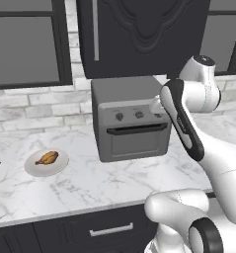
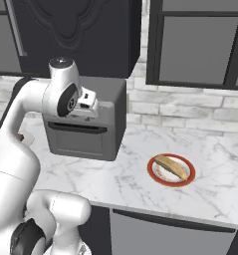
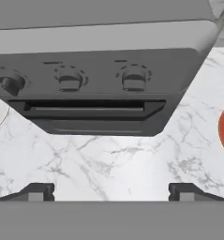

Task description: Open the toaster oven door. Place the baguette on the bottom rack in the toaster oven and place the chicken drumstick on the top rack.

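Observation:
The grey toaster oven (image 1: 129, 116) stands at the back of the counter, three knobs across its front. Its door (image 1: 137, 142) is closed, black bar handle (image 3: 87, 108) along the top edge, so both racks are hidden inside. My gripper (image 3: 111, 192) hovers in front of and above the oven's face, looking down at the knobs and handle. It is open, its fingertips (image 3: 37, 191) far apart with nothing between them. The orange-brown drumstick (image 1: 47, 158) lies on a white plate (image 1: 60, 167) left of the oven. The tan baguette (image 2: 171, 167) lies on a red-rimmed plate (image 2: 153, 177) to the right.
Marble counter (image 1: 119, 180) stretches in front of the oven, with a brick wall (image 2: 190, 107) behind. A dark wall cabinet (image 1: 139, 34) hangs just above the oven. My own arm (image 1: 188, 128) passes close by the oven's right side.

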